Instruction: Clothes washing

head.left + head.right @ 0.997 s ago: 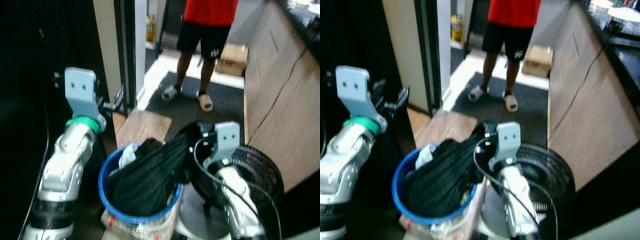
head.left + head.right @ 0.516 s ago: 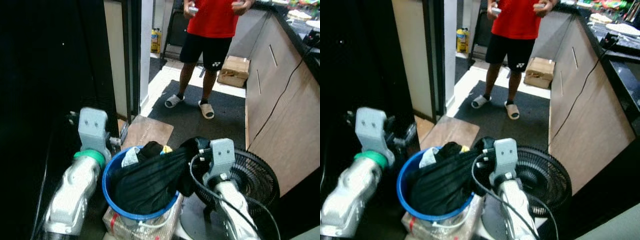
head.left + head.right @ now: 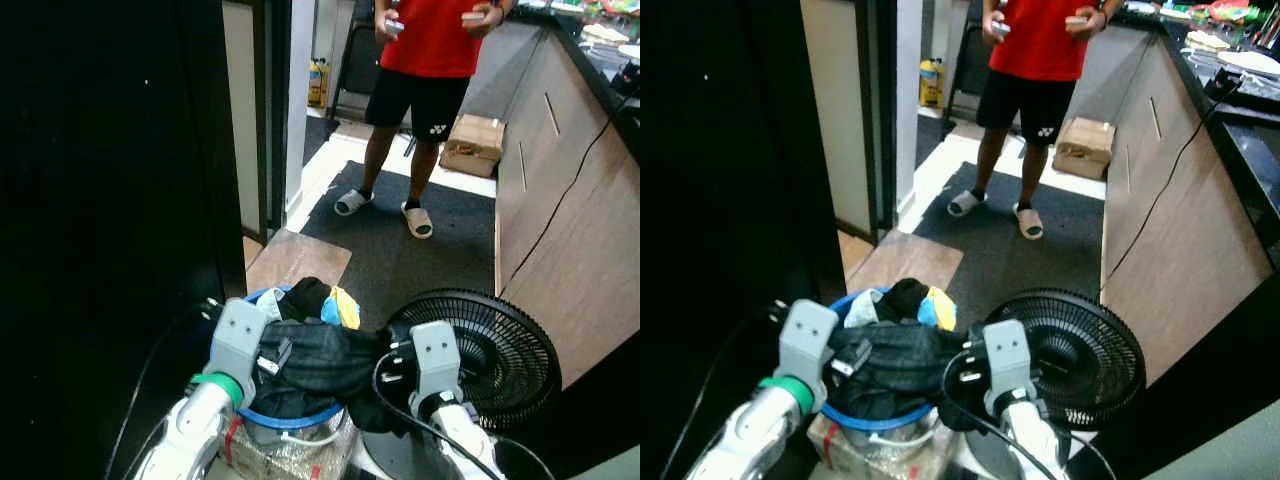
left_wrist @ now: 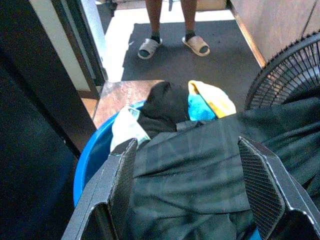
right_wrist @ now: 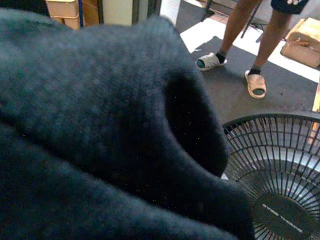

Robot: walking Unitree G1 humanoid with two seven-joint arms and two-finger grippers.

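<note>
A blue round basket [image 3: 262, 418] full of clothes stands just in front of me. A dark plaid garment [image 3: 320, 362] lies across its top, above a black piece, a yellow and blue piece [image 4: 210, 100] and a white one. My left gripper [image 4: 190, 192] hovers open over the dark garment at the basket's left rim, its fingers [image 4: 120, 182] spread wide. My right gripper [image 3: 392, 364] is at the basket's right side, buried in the garment's end, which bunches around it and hangs below. The same dark cloth [image 5: 100, 125] covers the right wrist view.
A black floor fan [image 3: 485, 345] stands right beside the basket, behind my right arm. A person in a red shirt [image 3: 428, 40] stands on the dark mat [image 3: 400, 265] ahead. A wooden counter side [image 3: 570, 210] runs along the right; a dark wall [image 3: 110, 200] fills the left.
Both arms have come down. The dark garment, earlier stretched up toward my right gripper, now lies across the basket. My left gripper dropped from beside the door to the basket. The camera has shifted.
</note>
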